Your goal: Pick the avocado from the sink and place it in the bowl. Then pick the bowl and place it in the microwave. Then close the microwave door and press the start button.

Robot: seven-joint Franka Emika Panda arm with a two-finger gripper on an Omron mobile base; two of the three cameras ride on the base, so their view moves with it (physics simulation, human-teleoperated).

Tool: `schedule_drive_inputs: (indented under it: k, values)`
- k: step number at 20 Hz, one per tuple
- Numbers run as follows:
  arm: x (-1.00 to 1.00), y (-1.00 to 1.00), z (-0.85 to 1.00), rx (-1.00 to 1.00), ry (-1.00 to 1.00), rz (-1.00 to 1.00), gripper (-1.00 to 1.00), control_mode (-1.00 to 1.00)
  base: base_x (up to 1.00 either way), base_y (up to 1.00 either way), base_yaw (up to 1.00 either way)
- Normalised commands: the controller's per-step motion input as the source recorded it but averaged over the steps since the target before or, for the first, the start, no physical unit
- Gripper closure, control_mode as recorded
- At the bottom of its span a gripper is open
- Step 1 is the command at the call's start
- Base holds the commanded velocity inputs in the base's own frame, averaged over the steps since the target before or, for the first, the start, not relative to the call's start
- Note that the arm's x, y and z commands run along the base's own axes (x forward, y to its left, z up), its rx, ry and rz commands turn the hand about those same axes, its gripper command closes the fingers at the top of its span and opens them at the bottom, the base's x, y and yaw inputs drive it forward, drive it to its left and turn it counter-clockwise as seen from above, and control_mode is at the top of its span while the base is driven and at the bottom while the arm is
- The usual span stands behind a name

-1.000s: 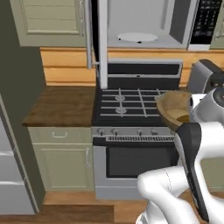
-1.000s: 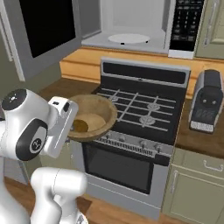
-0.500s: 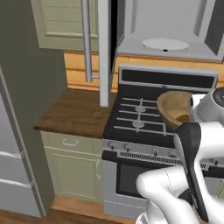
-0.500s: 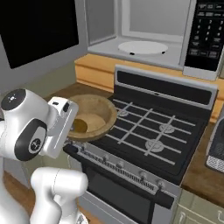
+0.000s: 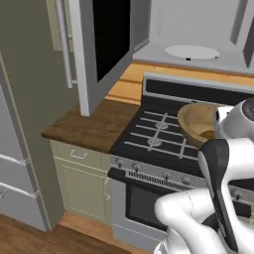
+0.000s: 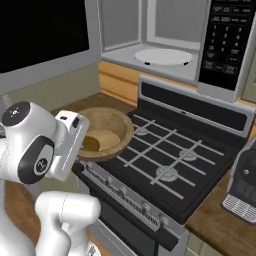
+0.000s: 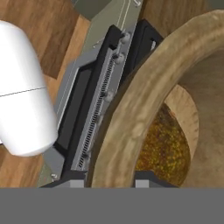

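My gripper is shut on the near rim of the wooden bowl, one fingertip outside the wall and one inside. I hold the bowl level over the stove's front left corner, and it shows beside my arm in the left base view. The dark brown avocado lies on the bowl's bottom. The microwave stands open above and behind the stove, with its white turntable plate bare and its keypad on the right. The microwave door is swung out to the left. The sink is out of view.
A black gas stove with an oven below lies under the bowl. A wooden counter over green-grey cabinets sits left of it, next to a tall grey fridge side. A dark appliance stands on the counter at the stove's right.
The whole picture has shifted: the base has driven, and the stove and microwave now sit closer and further right. The bowl with the avocado stays in my gripper, unmoved relative to the arm.
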Motion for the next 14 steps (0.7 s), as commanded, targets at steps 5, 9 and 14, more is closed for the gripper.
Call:
schedule_drive_inputs:
  k: [5, 9, 14]
  values:
    - [0.0, 0.0, 0.0, 0.0, 0.0, 0.0, 1.0, 1.0, 0.35, -0.2, 0.08]
    - [0.0, 0.0, 0.0, 0.0, 0.0, 0.0, 1.0, 1.0, 0.8, 0.0, 0.0]
    - [0.0, 0.0, 0.0, 0.0, 0.0, 0.0, 1.0, 1.0, 0.48, 0.0, 0.05]
